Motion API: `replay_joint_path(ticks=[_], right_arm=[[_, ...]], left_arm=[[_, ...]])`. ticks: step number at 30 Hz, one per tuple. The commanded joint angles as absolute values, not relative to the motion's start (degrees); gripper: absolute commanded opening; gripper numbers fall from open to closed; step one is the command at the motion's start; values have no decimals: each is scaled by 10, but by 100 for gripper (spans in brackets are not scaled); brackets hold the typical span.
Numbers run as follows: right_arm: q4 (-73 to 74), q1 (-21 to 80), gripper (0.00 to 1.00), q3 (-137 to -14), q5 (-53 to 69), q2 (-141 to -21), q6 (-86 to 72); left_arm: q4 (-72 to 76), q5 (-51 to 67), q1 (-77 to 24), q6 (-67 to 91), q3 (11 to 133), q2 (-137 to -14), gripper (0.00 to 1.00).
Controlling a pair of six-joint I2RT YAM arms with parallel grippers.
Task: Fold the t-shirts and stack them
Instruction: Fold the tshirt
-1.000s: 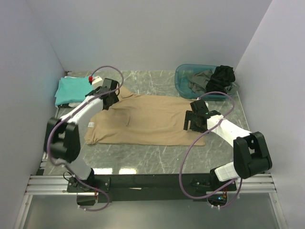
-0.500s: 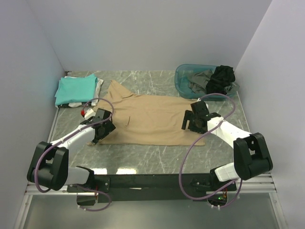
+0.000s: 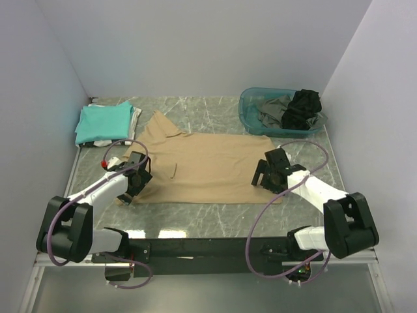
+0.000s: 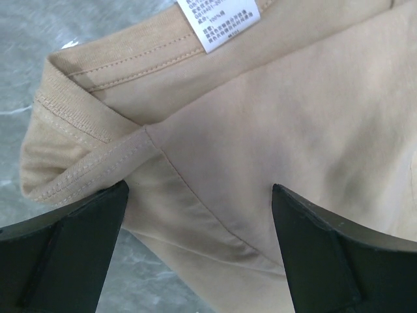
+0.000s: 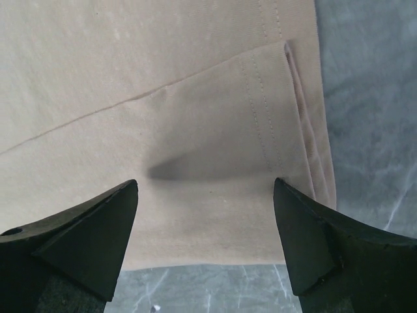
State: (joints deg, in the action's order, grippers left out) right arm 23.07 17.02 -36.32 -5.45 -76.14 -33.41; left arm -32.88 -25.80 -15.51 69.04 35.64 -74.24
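The tan t-shirt [image 3: 208, 163] lies spread flat across the middle of the table. My left gripper [image 3: 133, 182] is open and empty, low over its near left corner. In the left wrist view the gripper [image 4: 199, 254] straddles a folded seam of the tan shirt [image 4: 293, 117], beside the collar and below the white neck label [image 4: 221, 23]. My right gripper [image 3: 266, 176] is open and empty over the near right corner. In the right wrist view the gripper [image 5: 205, 241] straddles the shirt's near edge [image 5: 195, 163] by the stitched hem. The teal t-shirt [image 3: 103, 120] lies folded at the far left on a white one [image 3: 101, 142].
A clear teal basket [image 3: 251, 107] at the far right holds a dark grey garment [image 3: 273, 109] and a black garment [image 3: 305, 105]. White walls close in the table on three sides. Bare marble tabletop [image 3: 215, 218] shows between the shirt and the arm bases.
My left gripper has swung from the shirt's far left sleeve down to its near left corner. My right gripper has moved a little nearer, to the near right corner.
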Motion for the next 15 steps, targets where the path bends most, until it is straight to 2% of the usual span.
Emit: replay_joint_path(ticks=[1,4,5,9,15], right_arm=[[301,159,91,-331,-48,-732,-369],[315,158,93,-316,-49,-708,-385],[322,154,100,-313,-51,-703,-387],[318,149,100,-304,-40,-678,-396],[344,150,100,-317,-48,-637,-394]], left_arm=[[-410,-238,-150,725,332,-743,99],[-438,-237,-150,735,341,-730,100],[-450,-240,-150,741,342,-723,99],[-509,-255,-150,780,335,-694,99],[-513,-218,-156,778,323,-623,100]])
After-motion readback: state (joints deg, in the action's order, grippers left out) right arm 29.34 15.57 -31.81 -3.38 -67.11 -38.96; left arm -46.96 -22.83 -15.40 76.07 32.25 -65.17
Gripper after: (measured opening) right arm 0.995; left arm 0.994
